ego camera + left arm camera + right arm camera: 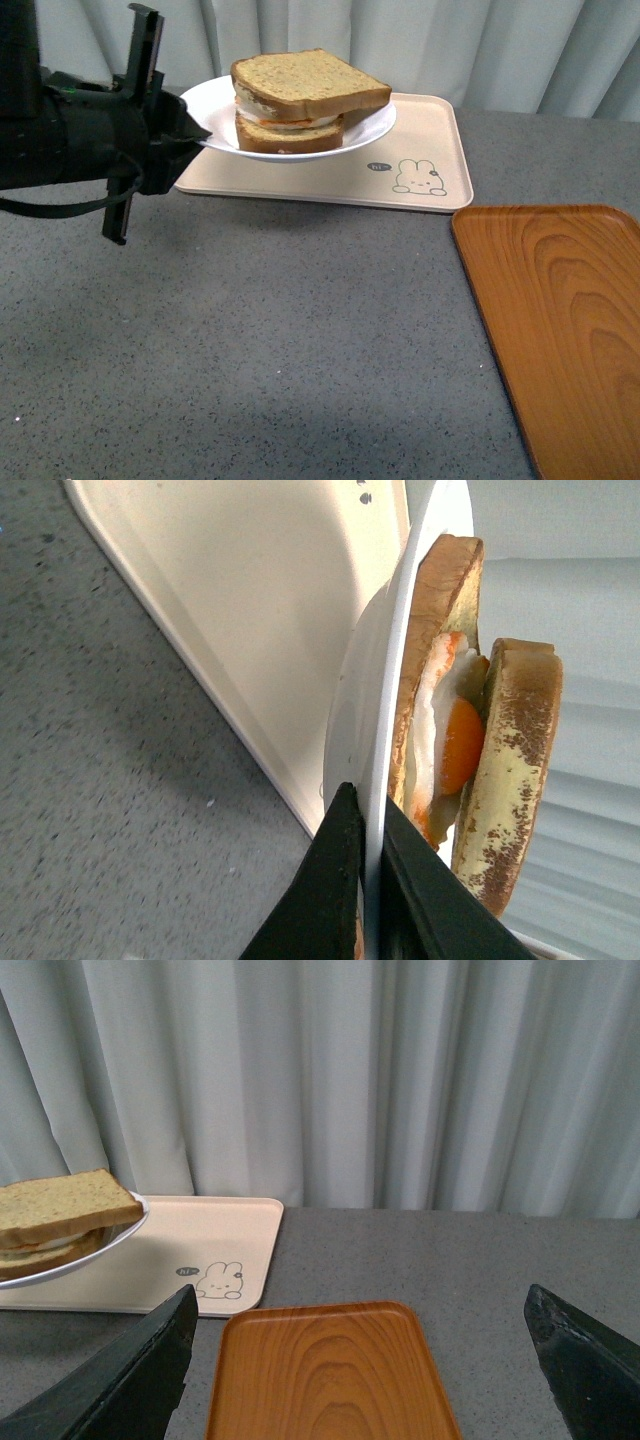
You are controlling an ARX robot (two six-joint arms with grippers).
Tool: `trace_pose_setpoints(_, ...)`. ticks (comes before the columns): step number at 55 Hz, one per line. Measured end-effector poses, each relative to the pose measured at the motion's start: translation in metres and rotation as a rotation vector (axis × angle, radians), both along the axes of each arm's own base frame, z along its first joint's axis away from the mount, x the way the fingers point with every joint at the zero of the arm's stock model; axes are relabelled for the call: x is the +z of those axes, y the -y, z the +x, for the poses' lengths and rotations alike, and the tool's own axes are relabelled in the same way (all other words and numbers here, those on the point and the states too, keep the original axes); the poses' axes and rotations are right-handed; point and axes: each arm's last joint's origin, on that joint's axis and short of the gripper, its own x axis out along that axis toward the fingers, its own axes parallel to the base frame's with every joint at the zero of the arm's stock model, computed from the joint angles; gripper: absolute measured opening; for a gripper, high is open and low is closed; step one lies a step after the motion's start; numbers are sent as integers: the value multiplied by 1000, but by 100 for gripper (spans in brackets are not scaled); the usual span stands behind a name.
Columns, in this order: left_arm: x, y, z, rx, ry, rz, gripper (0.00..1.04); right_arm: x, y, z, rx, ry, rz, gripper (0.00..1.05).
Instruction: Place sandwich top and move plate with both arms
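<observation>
The white plate (372, 128) is lifted above the beige rabbit-print tray (430, 150). On it sits a sandwich: the plain sandwich top (305, 80) lies over a fried egg and a lower slice. My left gripper (196, 133) is shut on the plate's left rim. In the left wrist view the black fingers (330, 890) pinch the rim (385, 710), with the sandwich top (515, 750) and egg (460, 745) beside it. My right gripper (360, 1360) is open and empty above the wood-grain tray (325, 1375); the plate (90, 1250) and sandwich top (55, 1205) show to its left.
The orange-brown wood-grain tray (560, 310) lies at the front right of the grey speckled table (300, 340). A pale curtain (450, 45) hangs behind the table. My right arm is out of the front view.
</observation>
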Motion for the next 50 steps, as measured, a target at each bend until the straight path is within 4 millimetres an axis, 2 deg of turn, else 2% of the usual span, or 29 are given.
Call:
trace_pose_setpoints(17, -14, 35, 60, -2, -40, 21, 4, 0, 0, 0, 0, 0, 0, 96)
trace_pose_setpoints(28, -15, 61, 97, -17, -54, 32, 4, 0, 0, 0, 0, 0, 0, 96)
trace_pose_setpoints(36, -20, 62, 115, -2, -94, 78, 4, 0, 0, 0, 0, 0, 0, 96)
trace_pose_setpoints(50, -24, 51, 129, 17, -125, 112, 4, 0, 0, 0, 0, 0, 0, 96)
